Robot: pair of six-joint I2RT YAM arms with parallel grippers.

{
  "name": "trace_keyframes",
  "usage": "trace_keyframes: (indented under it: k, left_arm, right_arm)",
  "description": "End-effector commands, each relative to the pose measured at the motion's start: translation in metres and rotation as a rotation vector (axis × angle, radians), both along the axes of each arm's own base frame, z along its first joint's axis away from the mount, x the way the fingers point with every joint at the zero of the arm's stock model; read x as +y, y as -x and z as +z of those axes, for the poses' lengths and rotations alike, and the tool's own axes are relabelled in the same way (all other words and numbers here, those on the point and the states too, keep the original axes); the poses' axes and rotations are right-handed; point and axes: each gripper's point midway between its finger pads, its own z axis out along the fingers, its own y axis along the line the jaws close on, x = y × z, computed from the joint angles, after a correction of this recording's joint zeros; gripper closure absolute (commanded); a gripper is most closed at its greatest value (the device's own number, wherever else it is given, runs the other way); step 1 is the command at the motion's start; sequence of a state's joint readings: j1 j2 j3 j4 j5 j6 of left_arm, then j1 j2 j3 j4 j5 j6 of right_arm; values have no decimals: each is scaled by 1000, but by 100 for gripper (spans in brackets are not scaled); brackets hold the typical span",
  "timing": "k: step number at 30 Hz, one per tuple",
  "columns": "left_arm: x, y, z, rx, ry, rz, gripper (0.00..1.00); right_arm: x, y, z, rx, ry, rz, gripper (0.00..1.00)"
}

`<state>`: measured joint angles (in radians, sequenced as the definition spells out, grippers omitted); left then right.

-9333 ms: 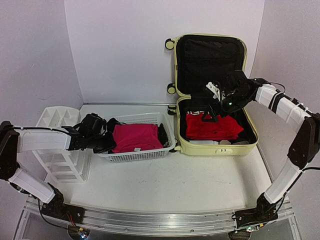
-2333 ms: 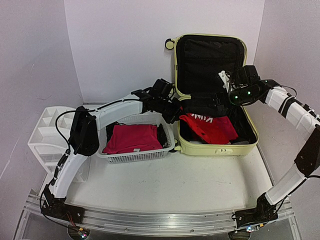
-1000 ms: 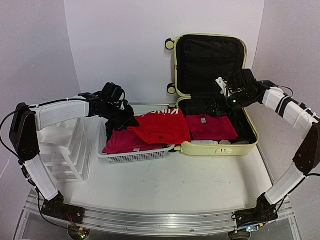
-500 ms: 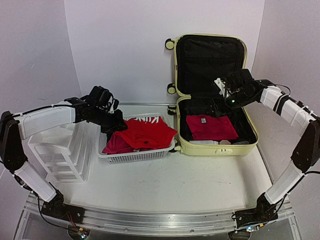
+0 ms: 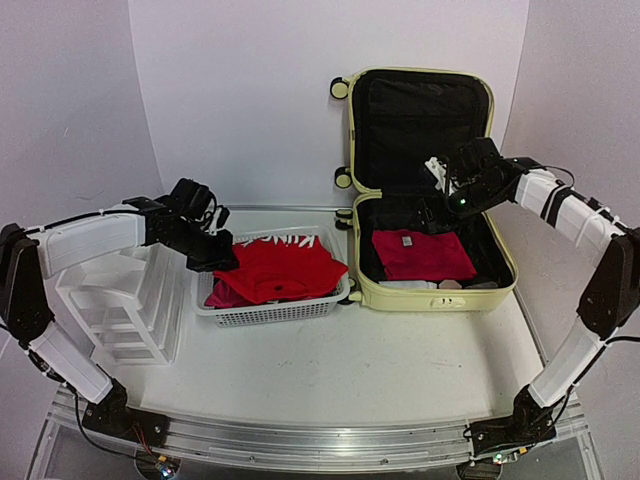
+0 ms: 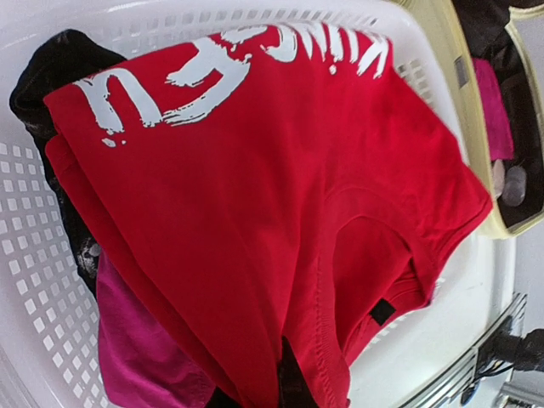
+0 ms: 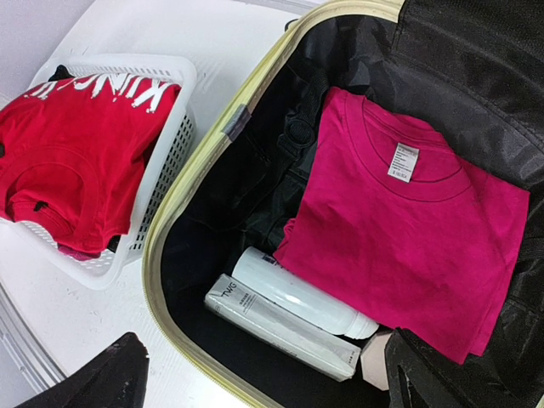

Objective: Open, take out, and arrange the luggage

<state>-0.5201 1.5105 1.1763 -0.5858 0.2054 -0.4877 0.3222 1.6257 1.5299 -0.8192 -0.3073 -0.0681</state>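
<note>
Pinched by the left gripper point(image 5: 216, 260), the red shirt point(image 5: 285, 270) has moved from luggage point(image 5: 432, 298) to basket point(image 5: 280, 314), so release comes next; the right gripper point(image 5: 438, 182) hangs spread.

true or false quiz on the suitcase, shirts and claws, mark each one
1. The luggage stands open. True.
2. The red shirt lies inside the luggage. False: it lies in the white basket.
3. The left claw is shut on the red shirt. True.
4. The right claw grips the pink shirt. False: it hovers open above the luggage, holding nothing.
5. A white bottle lies in the luggage beside the pink shirt. True.
</note>
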Motion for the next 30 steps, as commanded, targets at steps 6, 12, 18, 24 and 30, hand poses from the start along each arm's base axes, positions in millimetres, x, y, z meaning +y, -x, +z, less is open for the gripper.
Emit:
trace_keyframes:
  k: [6, 12, 18, 24, 30]
  left_arm:
    - [51, 3, -19, 123, -282, 157, 73]
    - [80, -9, 34, 11, -483, 233, 51]
    - [41, -37, 65, -48, -378, 117, 42]
    - [-18, -63, 68, -50, -232, -77, 36]
    - [-53, -83, 66, -48, -151, -179, 35]
  right_arm:
    - [3, -12, 9, -21, 21, 16, 2]
    - [-8, -19, -21, 50, 134, 10, 2]
    - [-10, -29, -43, 95, 224, 64, 2]
    - [12, -31, -73, 174, 295, 280, 2]
    - [35, -33, -106, 186, 392, 398, 9]
